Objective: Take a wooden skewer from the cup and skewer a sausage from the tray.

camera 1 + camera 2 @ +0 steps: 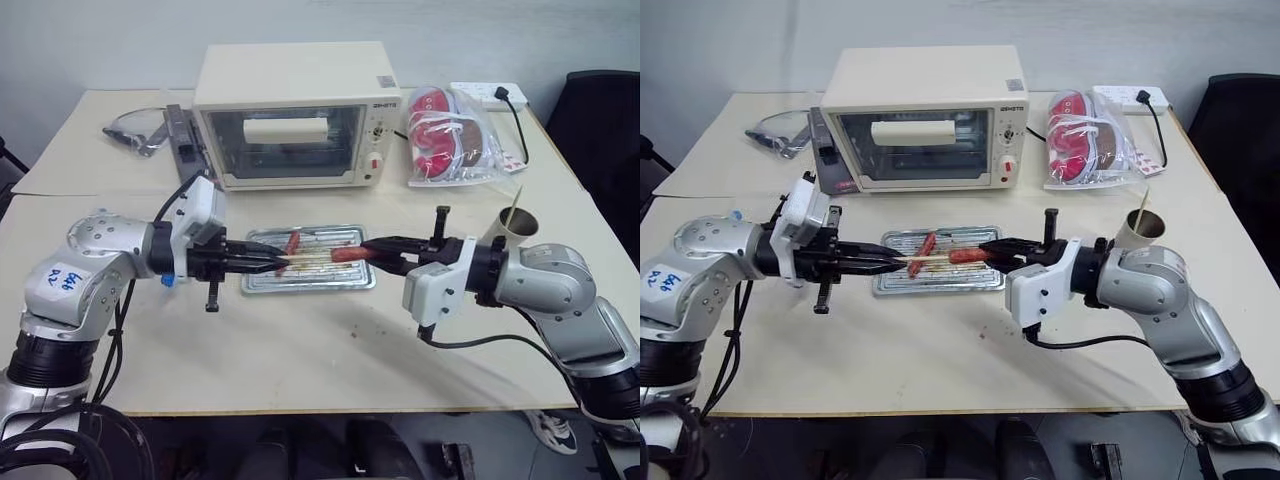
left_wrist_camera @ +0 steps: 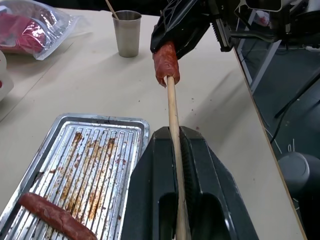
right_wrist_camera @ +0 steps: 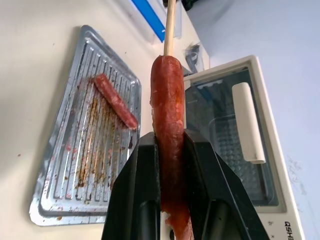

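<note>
My left gripper (image 1: 270, 262) is shut on a wooden skewer (image 1: 305, 259) that points right, level above the tray (image 1: 310, 287). My right gripper (image 1: 372, 252) faces it, shut on a reddish-brown sausage (image 1: 350, 254). In the left wrist view the skewer (image 2: 172, 115) has its tip entering the near end of the sausage (image 2: 166, 62). The right wrist view shows that sausage (image 3: 167, 110) between the black jaws, with the skewer (image 3: 170, 25) meeting its far end. A second sausage (image 1: 292, 242) lies on the ribbed metal tray. The cup (image 1: 513, 226), with one skewer in it, stands to the right.
A cream toaster oven (image 1: 295, 115) stands behind the tray. A plastic bag of red packs (image 1: 450, 135) and a white power strip (image 1: 490, 95) lie at the back right. A clear plastic item (image 1: 145, 130) sits left of the oven. A black chair (image 1: 600, 130) is beyond the table's right edge.
</note>
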